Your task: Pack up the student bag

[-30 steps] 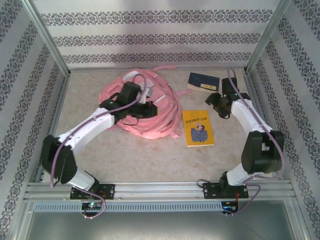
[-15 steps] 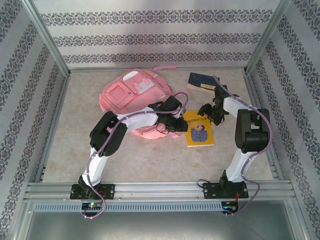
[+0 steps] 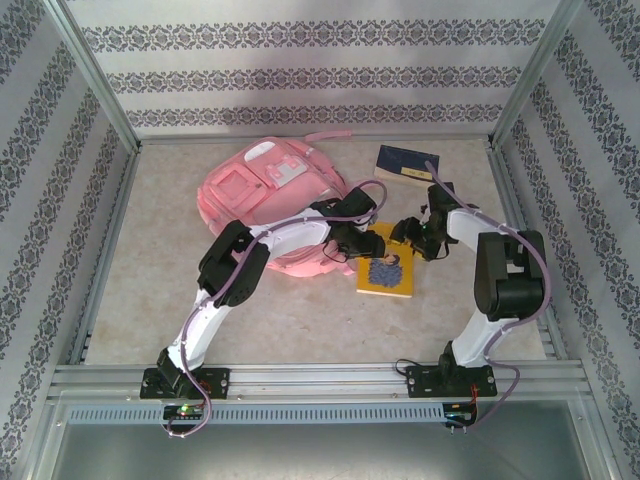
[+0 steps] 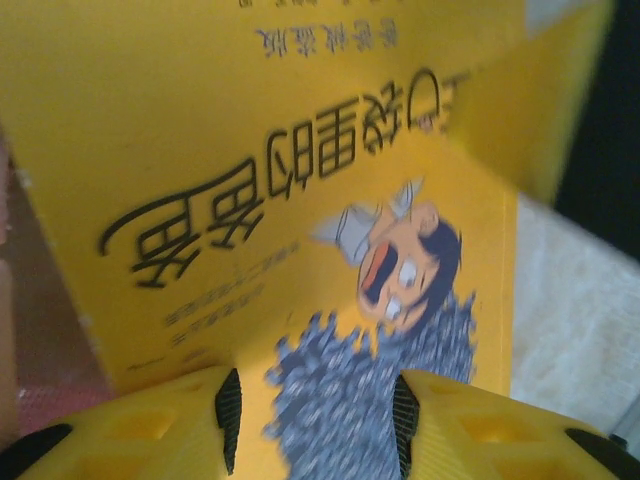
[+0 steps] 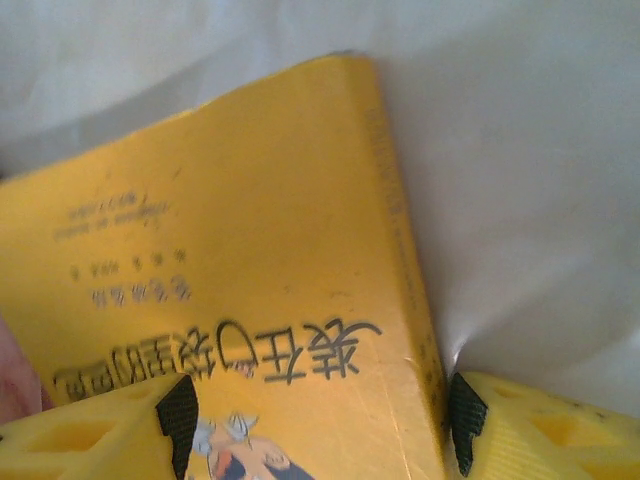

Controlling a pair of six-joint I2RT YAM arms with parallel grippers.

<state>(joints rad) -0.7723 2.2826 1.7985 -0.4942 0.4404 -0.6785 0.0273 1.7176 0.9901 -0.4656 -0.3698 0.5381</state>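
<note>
Lying on the table (image 3: 140, 290) toward the far side, left of centre, the student bag (image 3: 262, 192) is seen with its white-trimmed front pockets facing up. Its near right edge is crossed by the left arm (image 3: 290, 232). A yellow book (image 3: 388, 265) is placed just beside the bag's right edge, cover up and slightly skewed.

The left gripper (image 3: 352, 243) is positioned at the book's left edge, about midway along. In the left wrist view the left gripper (image 4: 315, 415) is seen with jaws parted. The yellow book (image 4: 330, 200) is visible in the gap and nothing is clamped.

The right gripper (image 3: 412, 236) is positioned at the book's far right corner. In the right wrist view the right gripper (image 5: 318, 425) is spread wide. One pad (image 5: 461, 432) is set right against the spine edge and the other is set over the cover. No grip is made, and contact cannot be confirmed.

A dark blue book (image 3: 407, 163) is seen further back on the right, beyond the yellow book.
</note>
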